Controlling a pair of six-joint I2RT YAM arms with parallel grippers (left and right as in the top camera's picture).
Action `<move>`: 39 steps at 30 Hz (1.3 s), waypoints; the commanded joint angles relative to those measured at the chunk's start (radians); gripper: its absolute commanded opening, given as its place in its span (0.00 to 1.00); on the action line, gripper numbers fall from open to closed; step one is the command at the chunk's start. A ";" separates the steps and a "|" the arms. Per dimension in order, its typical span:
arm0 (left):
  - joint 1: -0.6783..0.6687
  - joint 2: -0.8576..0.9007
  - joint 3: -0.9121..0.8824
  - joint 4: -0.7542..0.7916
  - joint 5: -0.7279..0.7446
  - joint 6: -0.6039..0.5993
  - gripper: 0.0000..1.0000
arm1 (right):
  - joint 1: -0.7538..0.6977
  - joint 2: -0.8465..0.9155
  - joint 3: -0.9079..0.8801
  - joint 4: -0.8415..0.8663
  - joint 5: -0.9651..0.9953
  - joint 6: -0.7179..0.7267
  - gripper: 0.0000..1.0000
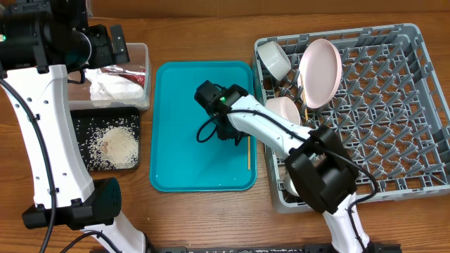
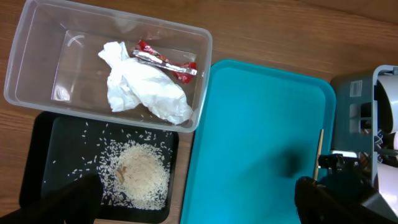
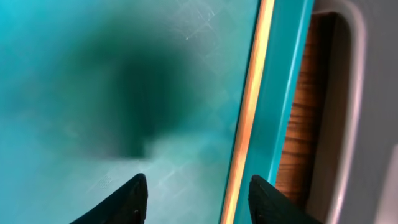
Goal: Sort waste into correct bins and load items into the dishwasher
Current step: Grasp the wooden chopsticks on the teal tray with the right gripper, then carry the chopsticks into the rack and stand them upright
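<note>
Fingertips (image 3: 134, 196) of the right gripper (image 3: 198, 180) stood apart, holding nothing, close over the teal tray (image 3: 93, 62). A wooden chopstick (image 3: 249, 112) lay on the tray just beside its right fingertip, running ahead along the rim. Past that rim, to its right, came a strip of table (image 3: 305, 137), then the grey dish rack (image 3: 373, 124), where two bowls (image 1: 274, 60) and a plate (image 1: 320, 70) sat. The left gripper (image 2: 202, 200) was spread wide and empty; below it rice (image 2: 143, 174) lay in the black tray (image 2: 34, 155), and beyond, the clear tub (image 2: 25, 62) held the napkin (image 2: 146, 87) and the wrapper (image 2: 165, 59).
</note>
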 commanded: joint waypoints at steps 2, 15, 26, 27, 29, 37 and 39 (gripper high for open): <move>-0.007 -0.003 0.000 0.000 0.004 -0.003 1.00 | -0.010 0.067 0.000 0.002 0.013 0.011 0.54; -0.007 -0.003 0.000 0.000 0.004 -0.003 1.00 | -0.050 0.100 0.000 0.008 -0.162 0.006 0.64; -0.007 -0.003 0.000 0.000 0.004 -0.003 1.00 | -0.056 0.100 -0.001 0.040 -0.363 -0.066 0.43; -0.007 -0.003 0.000 0.000 0.004 -0.003 1.00 | -0.055 0.100 -0.001 0.042 -0.369 -0.073 0.36; -0.007 -0.003 0.000 0.000 0.004 -0.003 1.00 | -0.056 0.100 -0.001 0.049 -0.372 -0.073 0.16; -0.007 -0.003 0.000 0.000 0.004 -0.003 1.00 | -0.057 0.042 0.120 -0.023 -0.307 -0.108 0.04; -0.007 -0.003 0.000 0.000 0.004 -0.003 1.00 | -0.057 -0.009 0.203 -0.099 -0.261 -0.120 0.04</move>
